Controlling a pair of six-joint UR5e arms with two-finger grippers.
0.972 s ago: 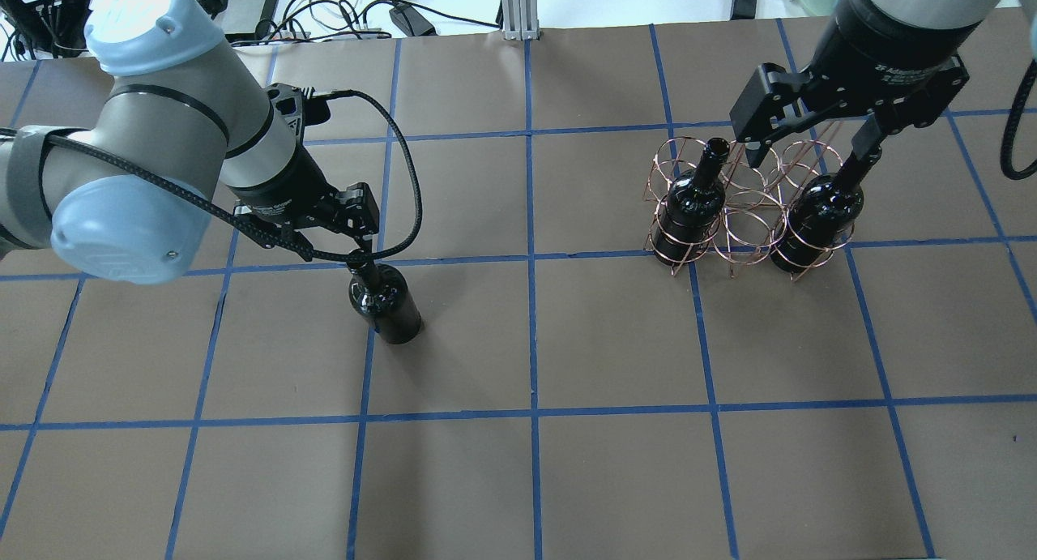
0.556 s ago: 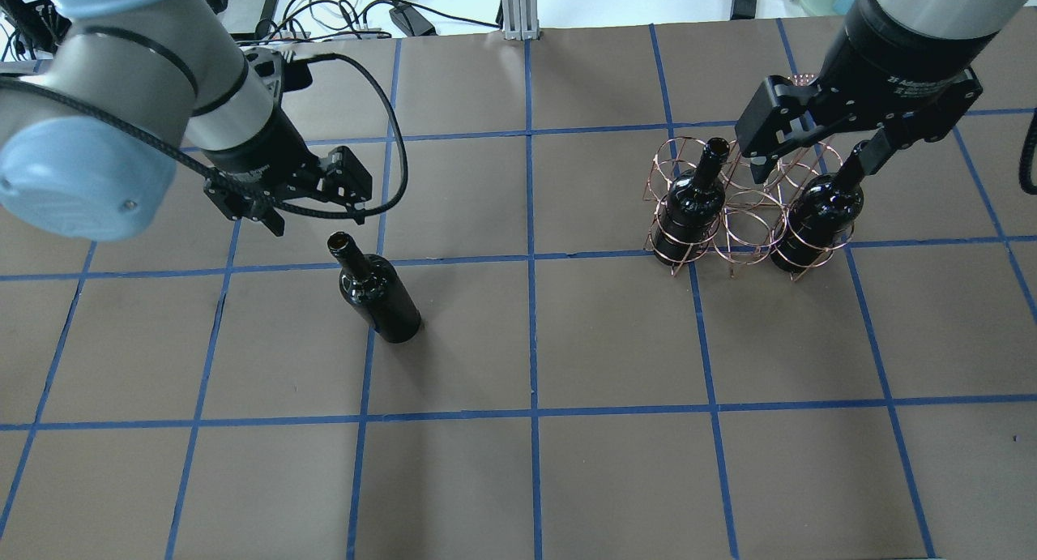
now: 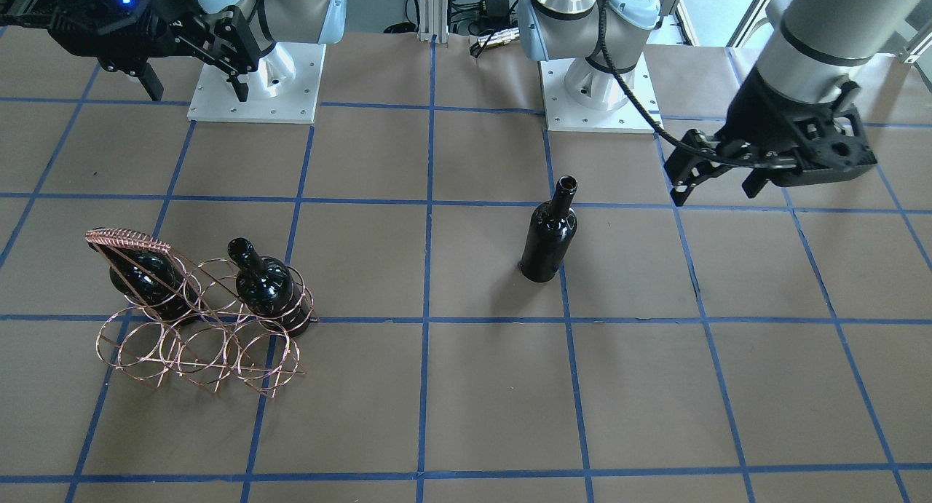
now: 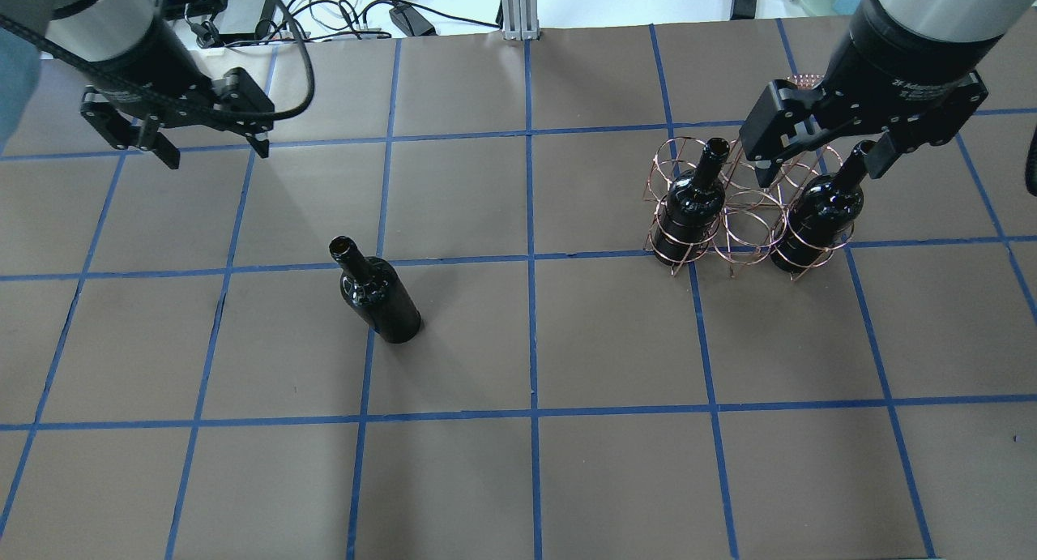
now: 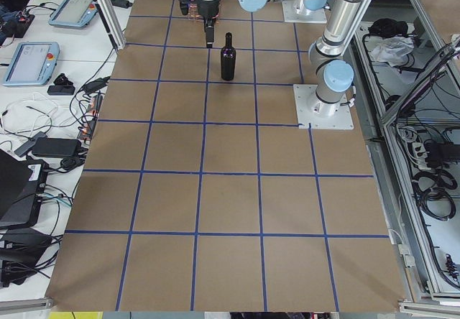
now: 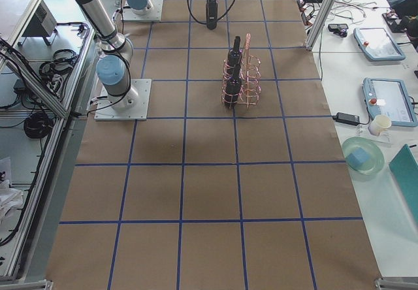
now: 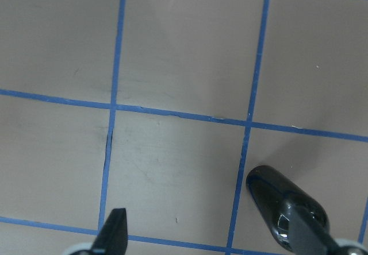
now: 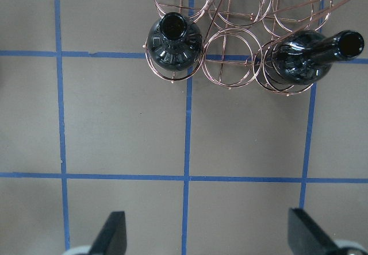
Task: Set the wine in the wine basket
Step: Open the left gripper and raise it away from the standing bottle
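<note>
A glossy black wine bottle [image 4: 377, 292] stands upright and alone on the brown table, left of centre; it also shows in the front view [image 3: 550, 234] and the left wrist view [image 7: 279, 206]. My left gripper [image 4: 219, 155] is open and empty, well behind and to the left of it, but to the right of it in the front view [image 3: 713, 193]. The copper wire basket [image 4: 749, 220] stands at the right with two alike bottles [image 4: 689, 203] [image 4: 814, 220] in its near-row end rings. My right gripper [image 4: 820, 171] hangs open and empty above the basket, whose rings show in the right wrist view [image 8: 236, 48].
Blue tape lines grid the brown table. Cables and boxes [image 4: 348, 17] and a metal post [image 4: 518, 9] lie past the far edge. The two arm bases [image 3: 255, 81] [image 3: 597, 88] stand at the robot's side. The basket's wrapped handle [image 3: 127, 237] stands above its rings.
The left gripper has come off the free bottle's neck and moved away to the far left, open. The bottle stays standing. The right gripper has shifted slightly above the basket.
</note>
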